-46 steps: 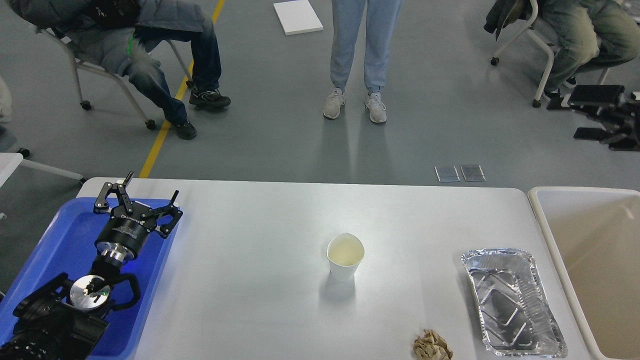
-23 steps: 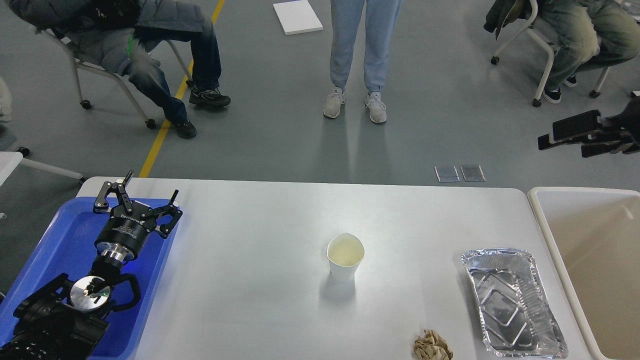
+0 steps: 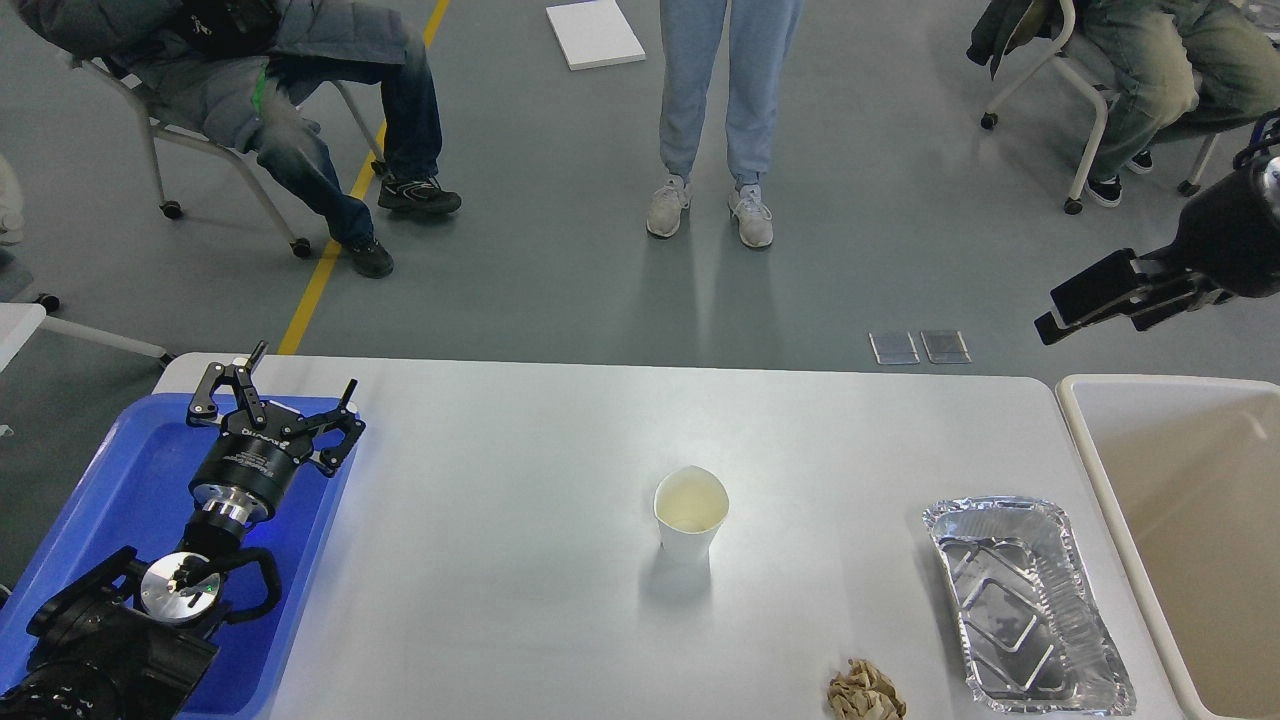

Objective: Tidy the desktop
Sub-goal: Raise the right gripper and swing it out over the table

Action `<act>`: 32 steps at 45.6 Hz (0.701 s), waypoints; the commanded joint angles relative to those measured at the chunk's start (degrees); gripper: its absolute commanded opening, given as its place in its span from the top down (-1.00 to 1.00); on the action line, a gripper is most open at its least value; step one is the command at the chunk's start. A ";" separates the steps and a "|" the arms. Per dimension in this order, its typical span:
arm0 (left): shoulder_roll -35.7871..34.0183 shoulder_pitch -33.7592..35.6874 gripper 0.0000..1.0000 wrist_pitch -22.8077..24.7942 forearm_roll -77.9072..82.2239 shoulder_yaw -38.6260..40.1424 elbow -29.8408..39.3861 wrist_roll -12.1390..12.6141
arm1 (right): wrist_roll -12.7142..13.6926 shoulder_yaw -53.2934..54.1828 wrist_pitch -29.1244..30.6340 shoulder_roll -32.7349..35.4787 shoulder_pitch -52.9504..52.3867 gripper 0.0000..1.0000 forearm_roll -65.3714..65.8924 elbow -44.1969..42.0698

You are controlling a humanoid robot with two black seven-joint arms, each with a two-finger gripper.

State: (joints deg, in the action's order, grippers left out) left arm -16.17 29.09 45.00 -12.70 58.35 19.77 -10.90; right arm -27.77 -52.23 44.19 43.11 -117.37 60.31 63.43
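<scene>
3 things sit on the table [image 3: 500, 560]: a cup [image 3: 690, 512] upright at centre, a foil tray [image 3: 1025, 604] near the right edge, a crumpled paper wad [image 3: 865, 692] at the front. Left hand [image 3: 275, 397] hovers over the blue tray [image 3: 110, 500], fingers spread wide, holding nothing. Right hand [image 3: 1085, 305] hangs past the table's far right corner, above the floor beyond the beige bin [image 3: 1190, 520]; its opening I cannot tell.

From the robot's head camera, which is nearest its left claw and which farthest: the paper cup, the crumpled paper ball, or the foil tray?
Measured from the left gripper, open over the blue tray:
1. Paper cup, at the middle of the desktop.
2. Crumpled paper ball, at the near edge, to the right.
3. Foil tray, far right, beside the beige bin.
</scene>
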 commanded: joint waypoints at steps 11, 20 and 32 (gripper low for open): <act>0.00 0.00 -1.00 0.00 -0.04 0.01 0.00 0.00 | 7.20 -7.52 0.81 -2.33 0.22 -1.00 -11.08 0.12; 0.00 0.00 -1.00 0.00 0.04 0.01 0.00 0.00 | 8.34 -10.08 0.81 -1.45 0.22 -1.00 -14.17 0.38; 0.00 0.00 -1.00 0.00 -0.04 0.01 0.00 0.00 | 17.04 -17.20 0.81 -1.36 -0.40 -1.00 -21.11 0.47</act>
State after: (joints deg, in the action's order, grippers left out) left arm -16.17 29.09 45.00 -12.70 58.35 19.77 -10.90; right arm -17.96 -64.11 44.97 41.62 -117.50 45.86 63.78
